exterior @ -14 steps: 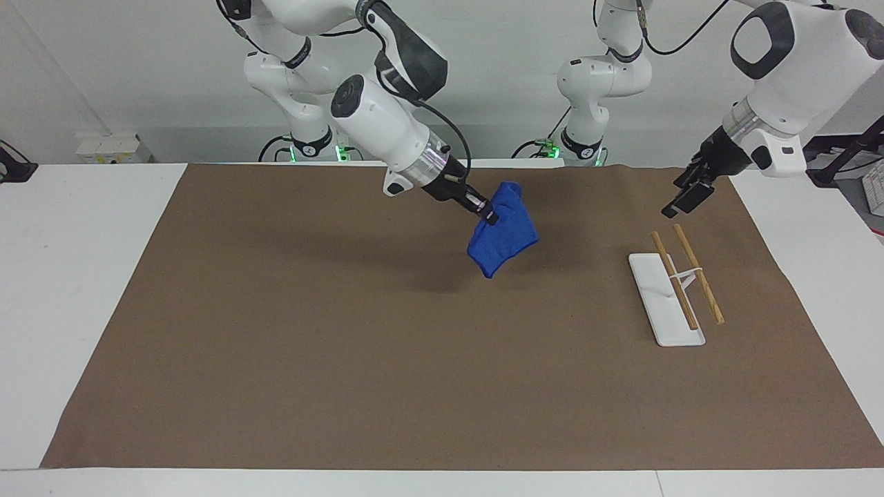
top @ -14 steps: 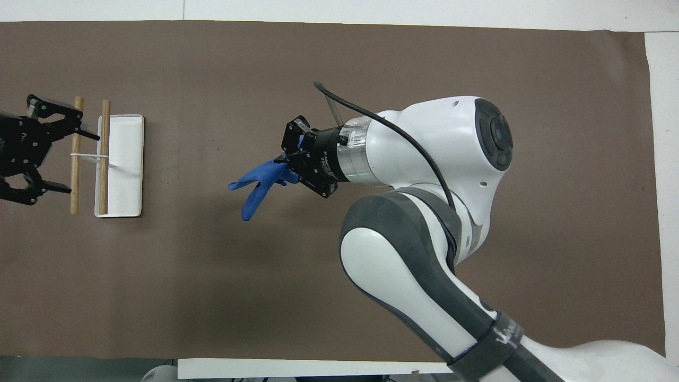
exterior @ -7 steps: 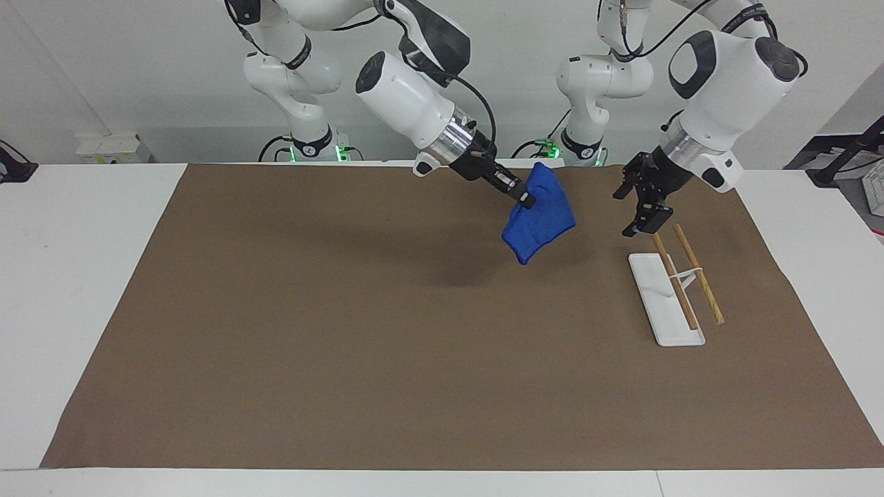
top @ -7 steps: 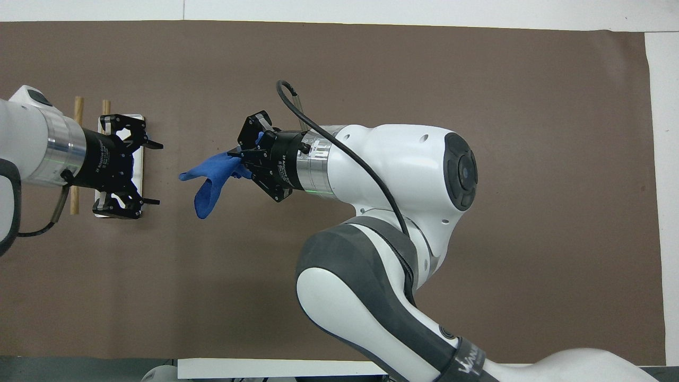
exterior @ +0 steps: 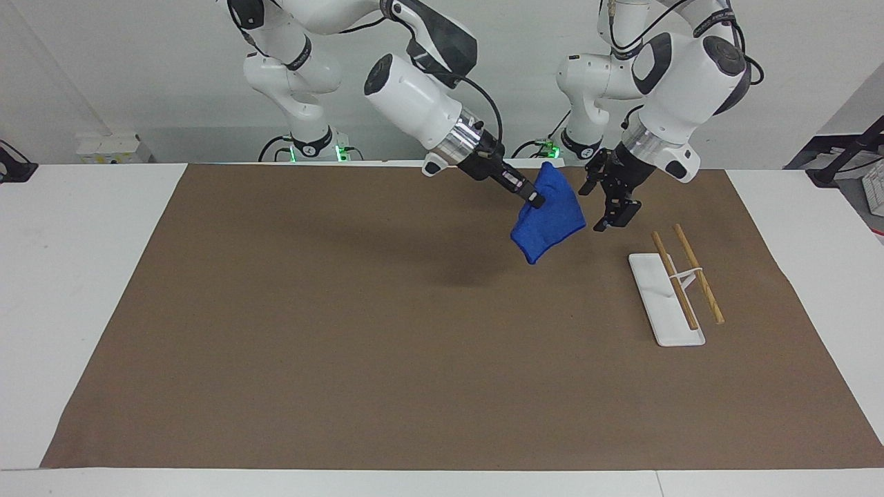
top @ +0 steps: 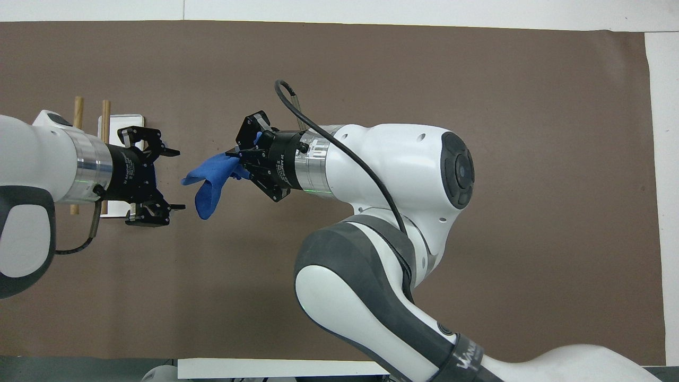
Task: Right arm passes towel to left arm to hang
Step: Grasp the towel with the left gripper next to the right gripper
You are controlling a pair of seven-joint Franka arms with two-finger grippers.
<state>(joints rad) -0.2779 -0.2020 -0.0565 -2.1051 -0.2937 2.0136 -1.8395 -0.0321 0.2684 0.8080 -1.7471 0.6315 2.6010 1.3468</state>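
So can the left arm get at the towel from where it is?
Probably yes: the left gripper is open beside the hanging towel, nothing between them; the right gripper holds its upper corner.

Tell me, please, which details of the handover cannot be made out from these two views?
- The towel's loop string: not visible in either view, lost in the folds.
- The rack's nearer part: covered by the left gripper in the overhead view.
- The right gripper's hold point: its fingers hide the bit of cloth they pinch in both views.
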